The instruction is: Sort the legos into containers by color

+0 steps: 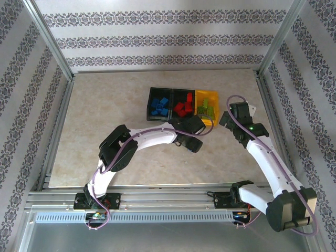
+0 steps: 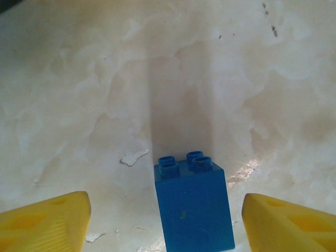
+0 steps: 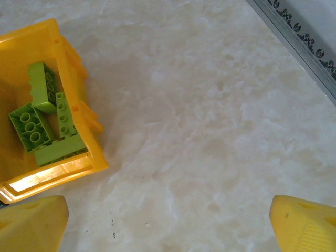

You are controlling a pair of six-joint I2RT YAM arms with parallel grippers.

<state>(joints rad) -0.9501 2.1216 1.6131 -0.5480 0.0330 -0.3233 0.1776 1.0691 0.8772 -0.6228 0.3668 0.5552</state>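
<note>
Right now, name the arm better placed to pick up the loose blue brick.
Left. The blue brick stands upright within the left gripper, its jaws open and clear of it. The right gripper hovers open over bare table beside the yellow bin of green bricks.

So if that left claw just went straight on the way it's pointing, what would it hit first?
The blue brick, most likely: it stands on the table between the left gripper's open fingers, apart from both. Depth is unclear; the fingertips may reach the table beside it first.
</note>
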